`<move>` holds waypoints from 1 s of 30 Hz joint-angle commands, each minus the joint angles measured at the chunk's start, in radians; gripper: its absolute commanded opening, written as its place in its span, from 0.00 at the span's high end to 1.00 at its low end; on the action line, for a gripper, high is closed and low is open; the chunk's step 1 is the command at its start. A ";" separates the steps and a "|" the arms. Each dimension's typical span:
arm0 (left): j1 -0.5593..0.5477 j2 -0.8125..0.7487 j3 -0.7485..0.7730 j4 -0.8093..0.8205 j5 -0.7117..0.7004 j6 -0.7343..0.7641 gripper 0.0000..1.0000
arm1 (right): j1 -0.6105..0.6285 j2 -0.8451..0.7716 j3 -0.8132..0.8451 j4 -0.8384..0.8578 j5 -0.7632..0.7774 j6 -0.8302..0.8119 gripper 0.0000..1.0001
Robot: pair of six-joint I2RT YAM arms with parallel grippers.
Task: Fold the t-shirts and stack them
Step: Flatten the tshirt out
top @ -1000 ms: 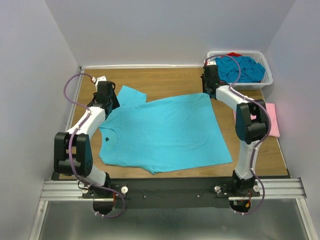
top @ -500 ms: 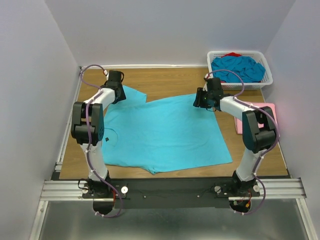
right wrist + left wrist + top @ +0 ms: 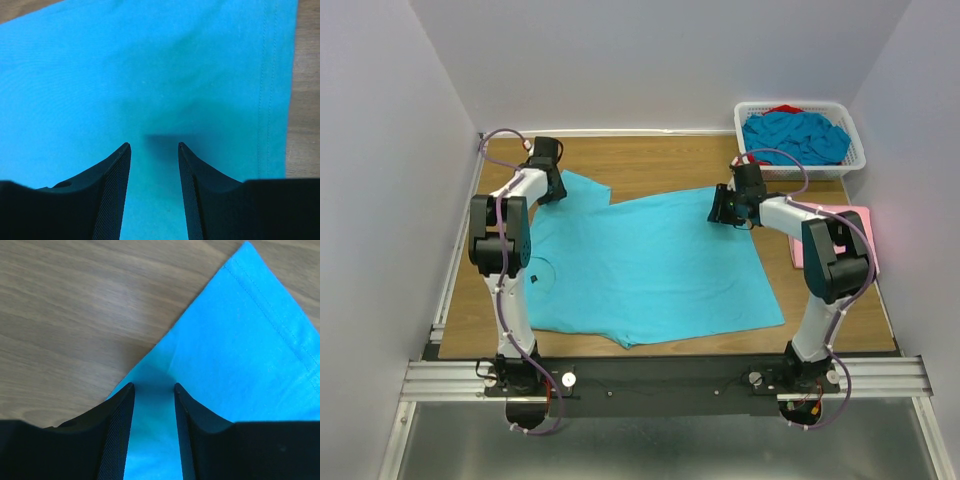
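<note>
One turquoise t-shirt [image 3: 650,265] lies spread flat on the wooden table, collar to the left. My left gripper [image 3: 547,184] hangs low over its far left sleeve [image 3: 240,355]; the jaws stand open and the cloth lies flat between the fingertips [image 3: 129,390]. At the shirt's far right corner, beside the stitched hem [image 3: 265,100], my right gripper [image 3: 722,212] also stands open, just above the cloth [image 3: 100,75]. A folded pale pink t-shirt [image 3: 865,230] lies at the right edge, partly hidden by the right arm. More turquoise t-shirts [image 3: 795,135] are heaped in the basket.
The white lattice basket [image 3: 857,150] stands at the far right corner, with a bit of red cloth [image 3: 785,108] at its back. Bare wood [image 3: 660,165] shows beyond the shirt. Walls close in on three sides. A metal rail [image 3: 660,378] runs along the near edge.
My left gripper swung toward the far sleeve and its jaws narrowed. My right gripper came away from the basket and down onto the shirt's far right corner, with its jaws wider.
</note>
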 commanded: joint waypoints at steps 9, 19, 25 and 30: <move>0.053 0.092 0.066 -0.068 0.020 -0.003 0.54 | -0.046 0.062 -0.047 -0.004 0.032 0.057 0.51; 0.053 -0.061 0.076 -0.014 0.015 -0.001 0.39 | -0.049 0.001 -0.016 -0.040 0.008 0.002 0.50; 0.053 -0.298 -0.101 0.032 -0.061 -0.007 0.37 | -0.048 -0.063 0.016 -0.081 -0.015 -0.027 0.50; 0.053 -0.452 -0.311 0.059 -0.124 0.000 0.37 | -0.048 -0.076 0.019 -0.090 -0.018 -0.042 0.52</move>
